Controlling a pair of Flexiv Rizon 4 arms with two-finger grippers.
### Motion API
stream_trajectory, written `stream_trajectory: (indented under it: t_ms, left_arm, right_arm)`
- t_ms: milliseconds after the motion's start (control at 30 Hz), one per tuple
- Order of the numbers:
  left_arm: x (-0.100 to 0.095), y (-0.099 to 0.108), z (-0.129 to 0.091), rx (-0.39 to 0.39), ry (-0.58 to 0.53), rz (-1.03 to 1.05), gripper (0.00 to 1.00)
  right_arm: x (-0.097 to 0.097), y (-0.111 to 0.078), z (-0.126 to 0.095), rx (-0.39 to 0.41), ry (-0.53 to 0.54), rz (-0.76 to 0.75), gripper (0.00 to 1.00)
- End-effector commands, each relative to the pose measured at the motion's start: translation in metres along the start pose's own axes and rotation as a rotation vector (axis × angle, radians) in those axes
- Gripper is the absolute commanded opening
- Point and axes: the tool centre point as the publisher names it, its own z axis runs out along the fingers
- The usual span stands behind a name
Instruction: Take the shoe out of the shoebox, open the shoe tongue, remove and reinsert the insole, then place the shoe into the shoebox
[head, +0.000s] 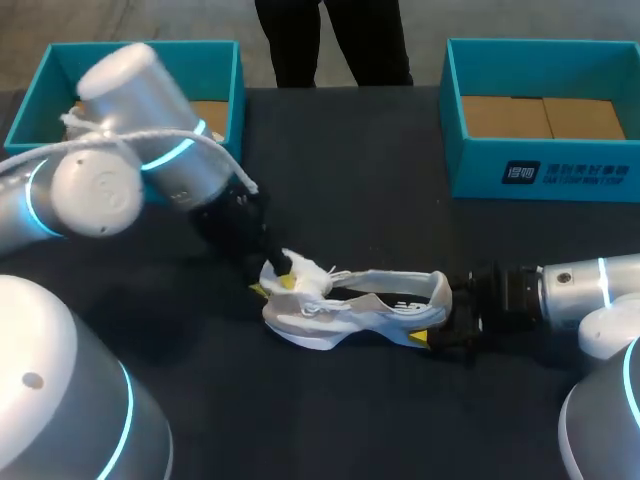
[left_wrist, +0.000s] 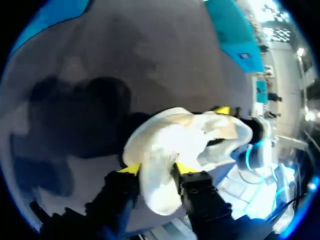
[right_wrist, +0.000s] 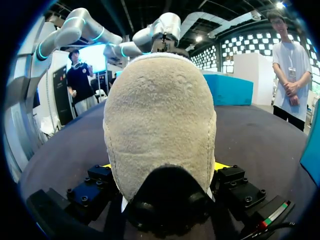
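Note:
A white shoe (head: 350, 310) stands on its sole on the black table, toe toward my left arm. My left gripper (head: 272, 286) is at the shoe's front; in the left wrist view the white upper (left_wrist: 185, 135) fills the gap of the gripper (left_wrist: 156, 168) and touches both yellow tips. My right gripper (head: 435, 320) is at the heel end. The right wrist view shows the fuzzy grey heel (right_wrist: 160, 125) between the widely spread fingers of the gripper (right_wrist: 162, 167), pressed against both. I can see the insole.
A teal shoebox (head: 225, 80) stands at the back left, partly behind my left arm. A second teal shoebox (head: 540, 170) with a cardboard floor stands at the back right. A person stands beyond the far edge.

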Motion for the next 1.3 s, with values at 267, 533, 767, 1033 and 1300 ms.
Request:
stream_trajectory:
  t_ms: [267, 533, 767, 1033, 1300]
  left_arm:
    - [0.041, 0.031, -0.056, 0.035, 0.082, 0.194, 1.0]
    - [0.067, 0.037, -0.072, -0.002, -0.045, 0.346, 1.0]
    - [0.085, 0.044, -0.08, -0.016, -0.164, 0.508, 0.29]
    - [0.094, 0.05, -0.091, -0.069, -0.247, 0.753, 0.0]
    - [0.106, 0.043, -0.102, -0.119, -0.28, 0.962, 0.0]
  right_arm:
    - [0.0, -0.001, -0.001, 0.002, 0.0, 0.0, 0.0]
    - [0.0, -0.001, -0.001, 0.002, 0.0, 0.0, 0.0]
    - [0.0, -0.001, -0.001, 0.002, 0.0, 0.0, 0.0]
    - [0.0, -0.001, -0.001, 0.002, 0.0, 0.0, 0.0]
    - [0.0, -0.001, -0.001, 0.002, 0.0, 0.0, 0.0]
